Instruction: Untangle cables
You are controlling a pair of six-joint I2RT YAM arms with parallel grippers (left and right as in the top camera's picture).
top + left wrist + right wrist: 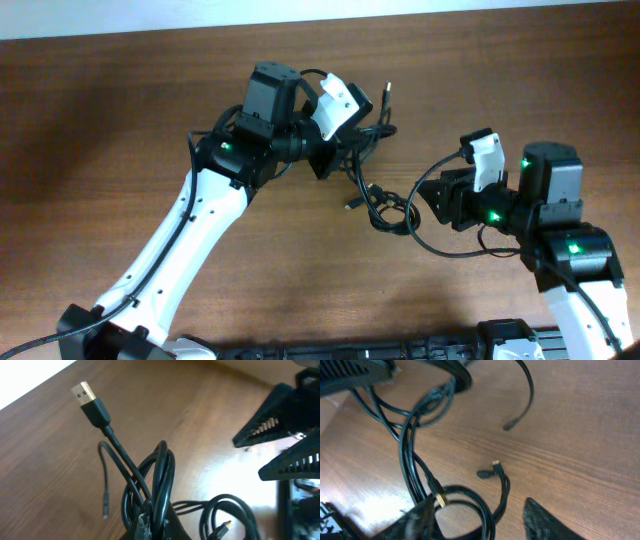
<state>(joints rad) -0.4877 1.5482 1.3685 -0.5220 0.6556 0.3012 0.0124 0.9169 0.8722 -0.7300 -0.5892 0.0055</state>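
- Left tool [335, 157] is clamped on the cables [385, 208], with a USB plug [91, 402] pointing toward 11 o'clock.
- Right tool [428, 196] gapes open, at 3 o'clock of the tangle.

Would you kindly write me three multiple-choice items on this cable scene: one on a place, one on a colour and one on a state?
1. Where do the cables lie?
A. Between the two end effectors
B. At the table's left edge
C. Behind the right arm

2. What colour are the cables?
A. White
B. Black
C. Red

3. How does the left end effector stand?
A. Open above bare wood
B. Out of view
C. Shut on the cables

Answers:
1 A: in the overhead view the tangle runs from the left end effector across to the right end effector.
2 B: every cable is black, and one ends in a gold-tipped USB plug.
3 C: the left wrist view shows the bundle pinched at its base, with the plug rising above.
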